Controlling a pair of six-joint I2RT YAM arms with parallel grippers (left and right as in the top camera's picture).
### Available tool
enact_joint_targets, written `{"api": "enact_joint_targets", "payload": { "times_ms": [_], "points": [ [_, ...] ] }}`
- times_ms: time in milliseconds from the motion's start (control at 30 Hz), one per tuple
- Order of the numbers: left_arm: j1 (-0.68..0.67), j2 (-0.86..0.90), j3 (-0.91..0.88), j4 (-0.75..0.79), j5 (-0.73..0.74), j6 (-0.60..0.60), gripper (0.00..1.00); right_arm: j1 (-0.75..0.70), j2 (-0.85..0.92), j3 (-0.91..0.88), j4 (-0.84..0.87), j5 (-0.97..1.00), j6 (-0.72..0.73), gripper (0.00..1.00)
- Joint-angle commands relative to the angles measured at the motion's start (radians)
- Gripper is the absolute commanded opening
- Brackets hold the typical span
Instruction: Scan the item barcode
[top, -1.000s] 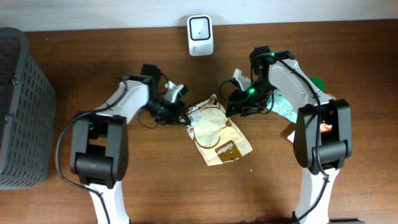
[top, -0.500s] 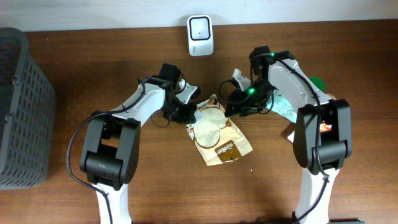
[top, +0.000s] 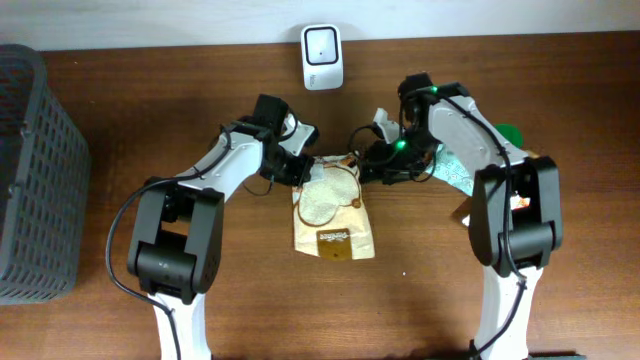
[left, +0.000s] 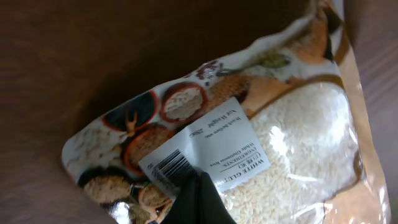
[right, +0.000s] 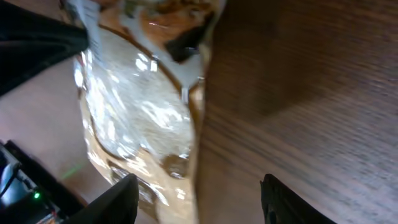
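- My left pincer is closed and pressing on the upper face of the bag, beside its white label.
- The bag lies flat mid-desk, between the two arms, top end towards the scanner and brown bottom end towards me.
- On the left wrist view I see the barcode at the label's corner, facing up, with the dark fingertip just beside it.
- My right pincer stands part-way open at the bag's top right corner; its fingers are apart and grip nothing, the bag's edge just ahead of them.
- The scanner stands at the desk's far edge, apart from the bag.
- A grey basket sits at the far left, and other packets lie under the right arm.
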Motion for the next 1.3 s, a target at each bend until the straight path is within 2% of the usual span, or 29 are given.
{"api": "enact_joint_targets", "payload": {
  "times_ms": [0, 100, 233, 367, 467, 600, 667, 833, 967, 1167, 1267],
  "points": [
    [0.022, 0.063, -0.006, -0.008, -0.116, 0.010, 0.00, -0.015, 0.055, -0.027, -0.015, -0.108, -0.092, 0.57],
    [0.020, 0.069, -0.006, -0.027, -0.116, 0.010, 0.00, -0.013, 0.068, -0.088, -0.006, -0.210, -0.145, 0.57],
    [0.020, 0.069, -0.006, -0.047, -0.116, 0.009, 0.00, -0.011, 0.068, -0.183, 0.063, -0.300, -0.127, 0.57],
    [0.020, 0.069, -0.006, -0.051, -0.114, -0.017, 0.00, 0.029, 0.068, -0.288, 0.263, -0.349, 0.103, 0.54],
    [0.020, 0.069, -0.006, -0.051, -0.092, -0.025, 0.00, 0.077, 0.068, -0.297, 0.356, -0.348, 0.272, 0.42],
    [0.020, 0.069, -0.006, -0.052, -0.089, -0.029, 0.00, 0.166, 0.068, -0.297, 0.516, -0.306, 0.446, 0.37],
    [0.020, 0.069, -0.006, -0.055, -0.089, -0.029, 0.00, 0.200, 0.068, -0.297, 0.580, -0.304, 0.468, 0.32],
    [0.020, 0.069, -0.006, -0.060, -0.089, -0.029, 0.00, 0.180, 0.047, -0.296, 0.603, -0.309, 0.463, 0.38],
    [0.020, 0.069, -0.006, -0.059, -0.089, -0.029, 0.00, 0.157, 0.024, -0.296, 0.653, -0.327, 0.463, 0.38],
    [0.020, 0.069, -0.006, -0.070, -0.089, -0.029, 0.00, 0.229, 0.032, -0.297, 0.804, -0.238, 0.705, 0.33],
    [0.020, 0.069, -0.006, -0.081, -0.089, -0.029, 0.00, 0.231, 0.031, -0.297, 0.936, -0.277, 0.737, 0.33]
  ]
}}
